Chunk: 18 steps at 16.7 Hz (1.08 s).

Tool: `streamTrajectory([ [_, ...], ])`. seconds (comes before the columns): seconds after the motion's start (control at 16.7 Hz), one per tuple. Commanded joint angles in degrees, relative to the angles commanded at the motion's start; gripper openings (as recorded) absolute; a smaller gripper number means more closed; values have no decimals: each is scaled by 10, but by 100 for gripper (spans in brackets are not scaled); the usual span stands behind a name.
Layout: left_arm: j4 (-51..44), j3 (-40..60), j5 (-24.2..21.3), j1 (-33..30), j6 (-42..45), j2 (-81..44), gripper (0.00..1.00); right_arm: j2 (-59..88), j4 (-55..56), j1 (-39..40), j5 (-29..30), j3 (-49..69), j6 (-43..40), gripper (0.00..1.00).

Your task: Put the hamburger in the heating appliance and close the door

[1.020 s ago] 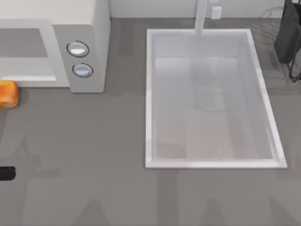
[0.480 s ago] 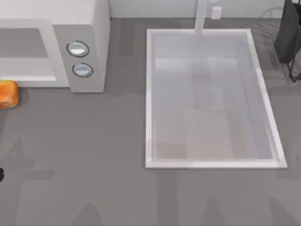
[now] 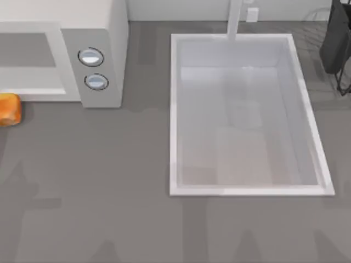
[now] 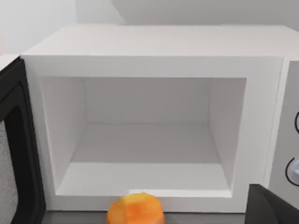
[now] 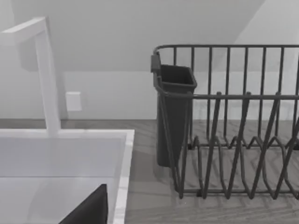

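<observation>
The hamburger [image 3: 9, 109], an orange bun, lies on the counter at the far left, just in front of the heating appliance [image 3: 104, 33], a white microwave with two knobs [image 3: 91, 57]. In the left wrist view the hamburger [image 4: 135, 211] sits right before the open, empty cavity [image 4: 145, 140]. The door [image 4: 11, 154] stands swung open to the side, showing its dark inner face. A dark piece of my left gripper [image 4: 270, 208] shows close to the microwave's knob panel. A dark piece of my right gripper [image 5: 88, 210] shows over the sink's corner.
A large white sink basin [image 3: 175, 115] with a faucet [image 3: 235, 19] takes up the middle and right of the counter. A dark wire dish rack [image 5: 233, 126] with a cutlery cup [image 5: 174, 112] stands at the back right. Grey countertop runs along the front.
A dark bit of my left arm at the top view's left edge has slid out of the frame to the left. The hamburger has not moved.
</observation>
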State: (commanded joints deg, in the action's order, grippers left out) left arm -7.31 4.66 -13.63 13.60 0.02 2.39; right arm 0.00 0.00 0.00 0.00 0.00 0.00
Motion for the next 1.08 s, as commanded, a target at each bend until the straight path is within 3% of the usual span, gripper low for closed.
streamTrajectory([
  [0.24, -32, 34, -51, 51, 0, -2, 0, 0, 0, 0, 0, 0, 0, 100],
  [0.54, -33, 35, -51, 50, 1, -1, 0, 0, 0, 0, 0, 0, 0, 100],
  [0.72, -47, 48, -15, 14, 0, 0, 0, 0, 0, 0, 0, 0, 0, 100],
  [1.08, -99, 95, 117, -118, 0, 5, 0, 0, 0, 0, 0, 0, 0, 100],
])
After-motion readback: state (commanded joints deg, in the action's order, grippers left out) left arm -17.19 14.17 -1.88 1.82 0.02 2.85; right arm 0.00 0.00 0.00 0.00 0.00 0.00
